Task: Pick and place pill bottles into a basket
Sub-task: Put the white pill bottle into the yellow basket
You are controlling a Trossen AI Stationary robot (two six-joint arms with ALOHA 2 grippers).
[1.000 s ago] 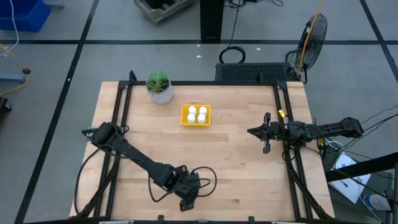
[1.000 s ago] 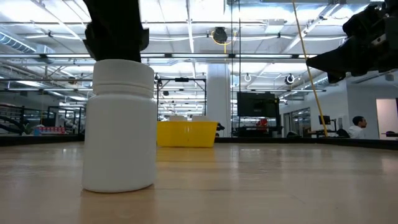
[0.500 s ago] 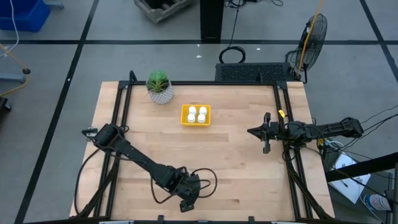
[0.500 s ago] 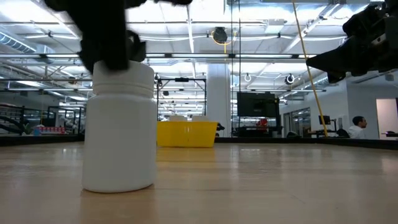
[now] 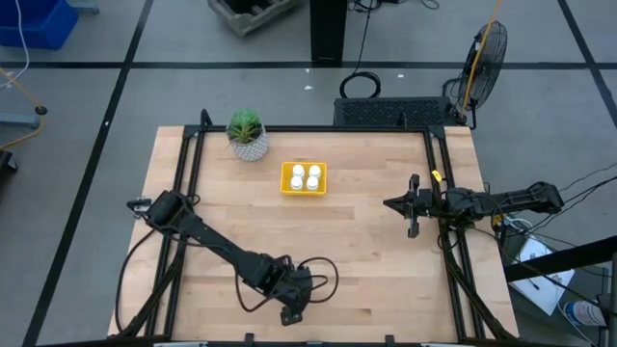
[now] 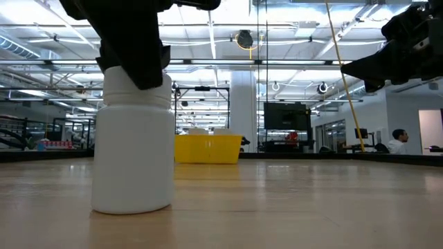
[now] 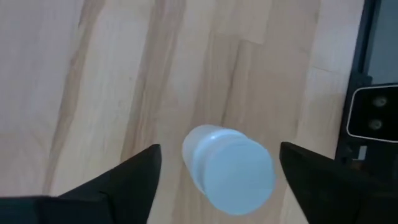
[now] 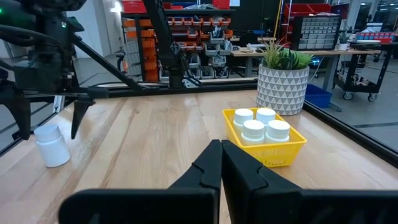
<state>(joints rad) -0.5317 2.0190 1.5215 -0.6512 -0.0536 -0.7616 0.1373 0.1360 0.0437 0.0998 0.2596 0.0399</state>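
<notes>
One white pill bottle [image 7: 233, 171] stands upright on its base on the wood near the table's near edge, also seen in the low view [image 6: 133, 145]. My left gripper [image 7: 219, 157] hangs over it, open and pointing steeply down. One finger stands on each side of the cap, with a gap on both sides. In the high view this gripper [image 5: 293, 310] hides the bottle. The yellow basket [image 5: 289, 189] sits at the table's far middle with several capped pill bottles [image 8: 261, 127] standing in it. My right gripper [image 8: 221, 152] waits shut and level at the table's right side.
A white textured pot with a green plant [image 5: 248, 135] stands at the far left, beside the basket. Black rails run along the table's left and right edges. Bare wood lies between the near bottle and the basket [image 6: 206, 149].
My left gripper has sunk a little over the pill bottle. In the low view its dark finger now reaches down past the cap's top, where before it stood above it. The bottle has not moved.
</notes>
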